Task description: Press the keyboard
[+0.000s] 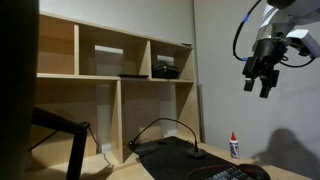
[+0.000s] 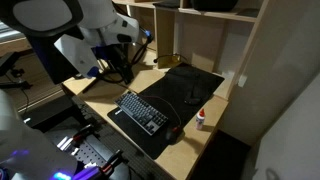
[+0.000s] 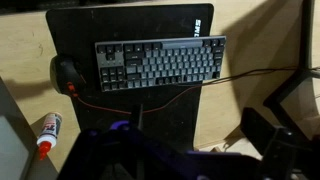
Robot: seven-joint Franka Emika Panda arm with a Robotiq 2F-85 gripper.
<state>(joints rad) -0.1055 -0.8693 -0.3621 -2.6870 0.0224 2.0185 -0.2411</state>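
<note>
Near the tabletop edge opposite the shelving (image 1: 110, 75) lies keyboard (image 3: 160, 62); gripper (image 1: 258, 90) hangs well above, jaws apart. Rec.: close jaws, descend vertically, press 1 central key, clear of mouse (image 3: 65, 72).

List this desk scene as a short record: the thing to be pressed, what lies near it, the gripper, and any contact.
keyboard: flat on the black mat, keys facing up
mouse: on the mat, beside one end of the keyboard
small white bottle: on the wooden desk, just off the mat
gripper: open, high above the desk
contact: none yet
</note>
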